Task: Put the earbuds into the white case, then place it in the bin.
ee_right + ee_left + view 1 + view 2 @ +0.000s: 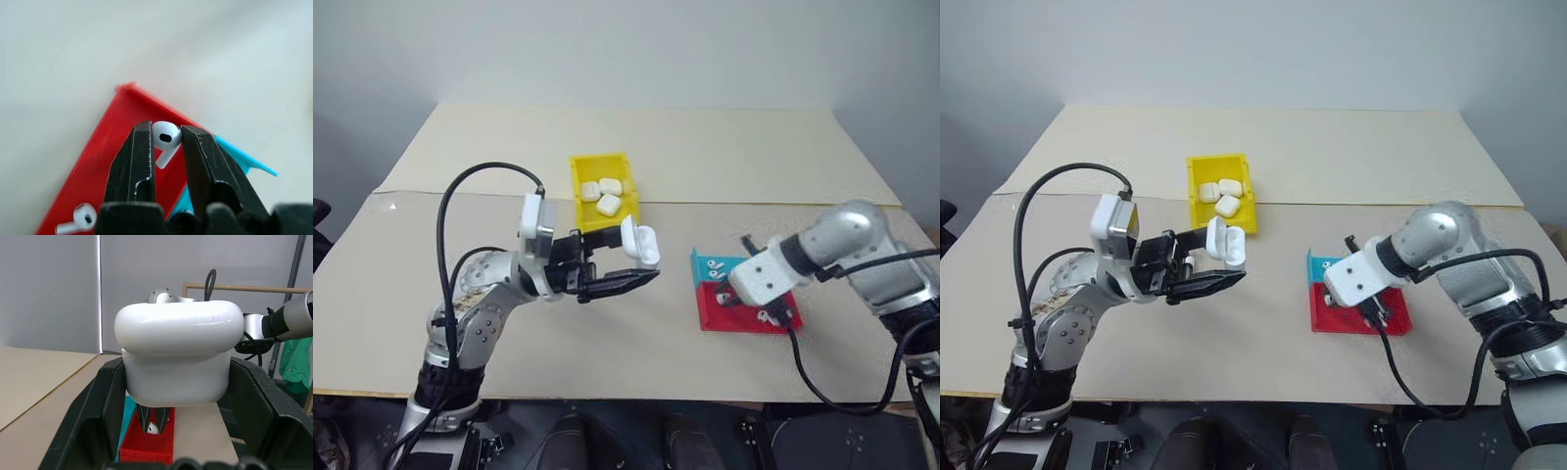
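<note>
yellow bin (578,186) w/ 3 cases, red tray (98,161) w/ earbud (80,218)

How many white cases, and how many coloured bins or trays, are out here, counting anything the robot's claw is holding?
White cases: 4 (3 in the yellow bin, 1 in the left claw)
Yellow bin: 1
Red tray: 1
Blue tray: 1
Total: 7
</note>
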Controlling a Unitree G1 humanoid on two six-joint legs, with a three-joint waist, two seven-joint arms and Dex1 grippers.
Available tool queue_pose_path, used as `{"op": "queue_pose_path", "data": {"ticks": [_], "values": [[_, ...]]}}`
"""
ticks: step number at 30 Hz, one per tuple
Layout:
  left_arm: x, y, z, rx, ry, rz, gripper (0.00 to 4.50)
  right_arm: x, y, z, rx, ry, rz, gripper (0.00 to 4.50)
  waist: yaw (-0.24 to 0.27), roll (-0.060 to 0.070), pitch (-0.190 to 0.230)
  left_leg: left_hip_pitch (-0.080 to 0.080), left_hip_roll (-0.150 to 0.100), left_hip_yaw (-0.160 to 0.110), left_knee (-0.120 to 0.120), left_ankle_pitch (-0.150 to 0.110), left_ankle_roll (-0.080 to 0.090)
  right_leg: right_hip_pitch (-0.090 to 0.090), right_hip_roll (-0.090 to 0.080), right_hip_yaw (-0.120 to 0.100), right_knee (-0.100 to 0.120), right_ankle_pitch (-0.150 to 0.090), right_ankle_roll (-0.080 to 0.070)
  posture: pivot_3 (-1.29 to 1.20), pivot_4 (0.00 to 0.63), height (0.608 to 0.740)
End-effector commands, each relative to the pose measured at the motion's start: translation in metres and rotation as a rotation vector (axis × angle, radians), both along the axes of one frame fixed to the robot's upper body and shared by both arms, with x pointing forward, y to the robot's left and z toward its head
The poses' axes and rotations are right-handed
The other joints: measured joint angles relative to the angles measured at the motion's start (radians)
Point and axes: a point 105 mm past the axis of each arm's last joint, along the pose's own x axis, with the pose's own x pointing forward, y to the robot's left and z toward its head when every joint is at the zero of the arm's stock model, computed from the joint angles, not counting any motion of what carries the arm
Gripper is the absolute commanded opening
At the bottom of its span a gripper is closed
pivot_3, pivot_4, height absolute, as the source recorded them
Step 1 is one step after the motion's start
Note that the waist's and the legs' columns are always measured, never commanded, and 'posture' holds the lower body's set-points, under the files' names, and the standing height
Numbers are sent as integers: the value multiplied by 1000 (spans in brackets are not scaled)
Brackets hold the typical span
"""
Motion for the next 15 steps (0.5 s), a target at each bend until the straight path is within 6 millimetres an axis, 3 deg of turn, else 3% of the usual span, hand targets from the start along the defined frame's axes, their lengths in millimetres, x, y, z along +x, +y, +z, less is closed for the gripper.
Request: {"op": "queue_pose_path", "data": {"ticks": [1,4,7,11,15], "values": [[-1,0,11,-21,-46,-24,2800,-5,5,43,309,64,-120,660,3,0,0,0,0,0,0,0,0,0,0,0,0,0,0,0,150,740],[2,-1,15,-34,-51,-39,2800,-21,8,79,625,221,-147,660,4,0,0,-1,0,0,0,0,0,0,0,0,-1,0,0,0,150,740],[4,-2,17,-31,-53,-70,2800,-30,7,102,864,328,-154,660,3,0,0,-1,0,-1,0,0,0,0,0,0,-1,0,0,0,150,740],[5,-4,20,-9,-56,-123,2800,-38,12,117,1063,402,-134,660,2,0,0,0,0,-1,0,0,0,1,0,0,0,0,0,0,150,740],[8,-8,23,-1,-54,-160,2800,-43,30,128,1166,400,-100,660,-3,0,0,-1,0,-1,0,0,0,0,0,0,0,0,0,0,150,740]]}}
